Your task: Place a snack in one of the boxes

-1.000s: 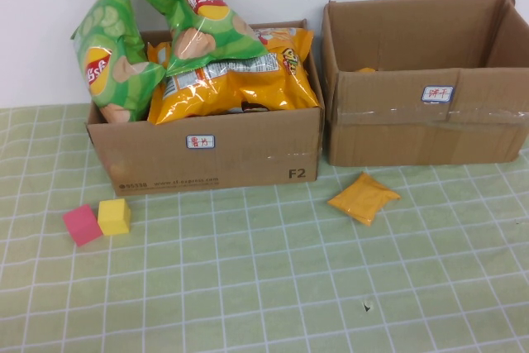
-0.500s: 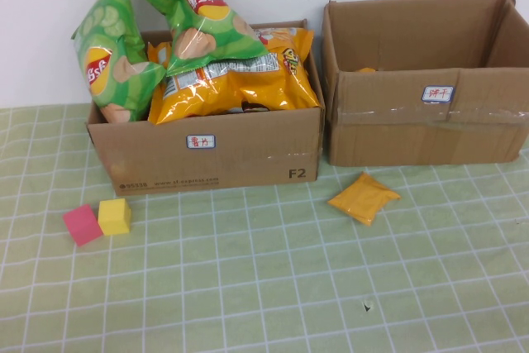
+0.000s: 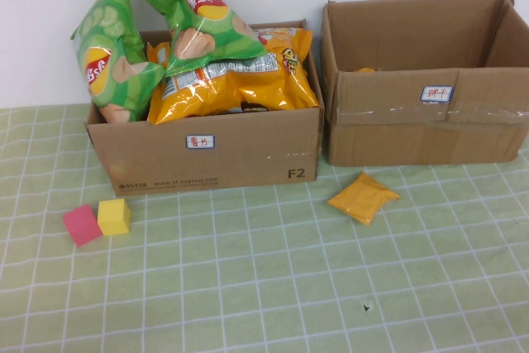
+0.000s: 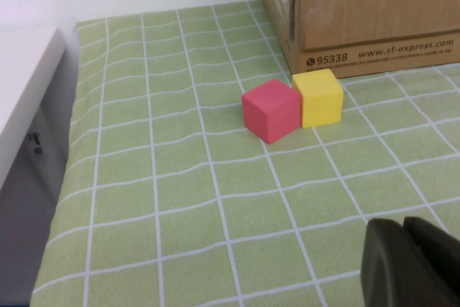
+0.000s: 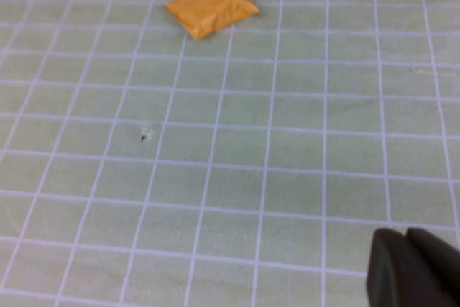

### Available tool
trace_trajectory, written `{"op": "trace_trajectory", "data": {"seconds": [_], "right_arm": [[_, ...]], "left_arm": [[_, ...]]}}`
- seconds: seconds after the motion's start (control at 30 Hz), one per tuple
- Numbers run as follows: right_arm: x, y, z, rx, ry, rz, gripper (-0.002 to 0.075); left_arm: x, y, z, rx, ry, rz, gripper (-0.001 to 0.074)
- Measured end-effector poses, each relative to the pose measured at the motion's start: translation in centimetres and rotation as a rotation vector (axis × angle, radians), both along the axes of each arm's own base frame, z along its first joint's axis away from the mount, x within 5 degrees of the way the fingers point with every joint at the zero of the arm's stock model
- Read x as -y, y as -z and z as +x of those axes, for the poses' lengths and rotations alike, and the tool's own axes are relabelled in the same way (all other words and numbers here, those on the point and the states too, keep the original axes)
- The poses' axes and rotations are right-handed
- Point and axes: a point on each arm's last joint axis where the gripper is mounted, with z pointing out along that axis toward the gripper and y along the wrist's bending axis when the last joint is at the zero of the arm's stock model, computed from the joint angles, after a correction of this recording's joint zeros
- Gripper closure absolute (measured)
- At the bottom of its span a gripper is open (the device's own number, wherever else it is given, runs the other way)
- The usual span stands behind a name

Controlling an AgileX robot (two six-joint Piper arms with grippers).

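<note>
Snack (image 3: 364, 197) flat on the table before the right box (image 3: 430, 134) — looks light, soft, crinkly; pinch an edge. Right gripper (image 5: 415, 269) shut, empty, well short of it; left gripper (image 4: 413, 260) near the cubes (image 4: 291, 106) — can't tell.

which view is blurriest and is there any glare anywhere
Right wrist view is softest: the orange snack packet and grid lines look smeared, right claw a dark blur. Left wrist view is crisper on the pink cube; left claw is out of focus. High view: glare on the right box's tape.
</note>
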Motion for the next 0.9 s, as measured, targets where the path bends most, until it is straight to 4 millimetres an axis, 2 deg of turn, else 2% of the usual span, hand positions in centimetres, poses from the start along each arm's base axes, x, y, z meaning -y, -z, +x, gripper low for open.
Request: {"op": "trace_trajectory", "data": {"seconds": [0.17,0.33,0.47,0.7,0.9], "right_arm": [[0.9,-0.3,-0.7,0.054,0.063,0.040,0.0728],[2.5,-0.7,-2.3,0.160,0.272,0.090,0.0728],[3.0,-0.8,-3.1,0.207,0.365,0.104,0.0728],[3.5,-1.1,-3.1,0.254,0.393,0.014,0.0728],[2.8,-1.1,-2.6,0.351,0.300,-0.036,0.0728]], "left_arm": [[0.0,0.0,0.0,0.000,0.000,0.002,0.0737],[0.0,0.0,0.0,0.000,0.001,0.004,0.0737],[0.0,0.0,0.0,0.000,0.001,0.004,0.0737],[0.0,0.0,0.0,0.000,0.001,0.004,0.0737],[0.0,0.0,0.0,0.000,-0.001,0.000,0.0737]]}}
